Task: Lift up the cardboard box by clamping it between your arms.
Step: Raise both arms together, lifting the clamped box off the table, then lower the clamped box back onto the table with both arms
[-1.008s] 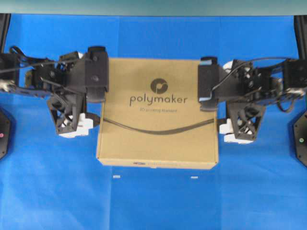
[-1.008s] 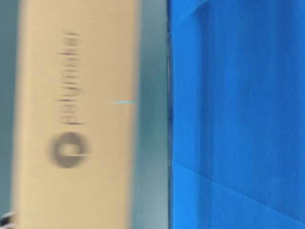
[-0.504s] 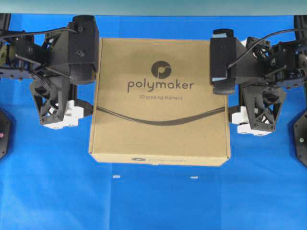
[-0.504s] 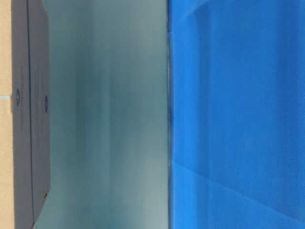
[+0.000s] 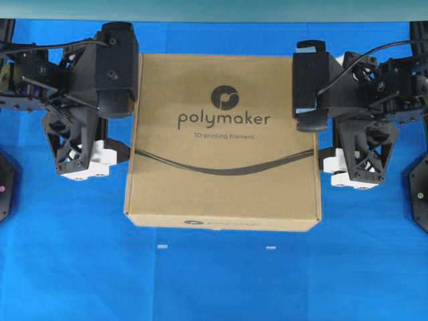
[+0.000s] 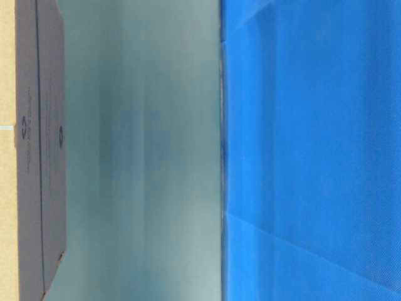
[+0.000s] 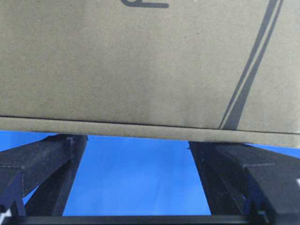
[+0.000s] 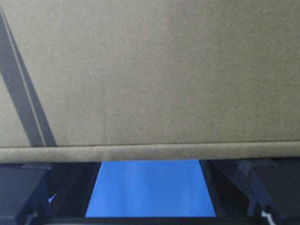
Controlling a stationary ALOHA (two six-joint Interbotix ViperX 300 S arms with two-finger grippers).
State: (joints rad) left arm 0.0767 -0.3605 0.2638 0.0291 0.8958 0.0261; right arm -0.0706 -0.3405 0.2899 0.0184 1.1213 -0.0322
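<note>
While the cardboard box [image 5: 223, 142] is pinned between left tool [image 5: 119, 148] and right tool [image 5: 326, 160], no shift is seen since half a second ago; both tools are still holding it.

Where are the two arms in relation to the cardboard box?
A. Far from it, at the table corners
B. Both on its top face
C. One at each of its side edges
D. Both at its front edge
C: in the overhead view the left arm and the right arm stand against opposite side edges of the cardboard box.
</note>
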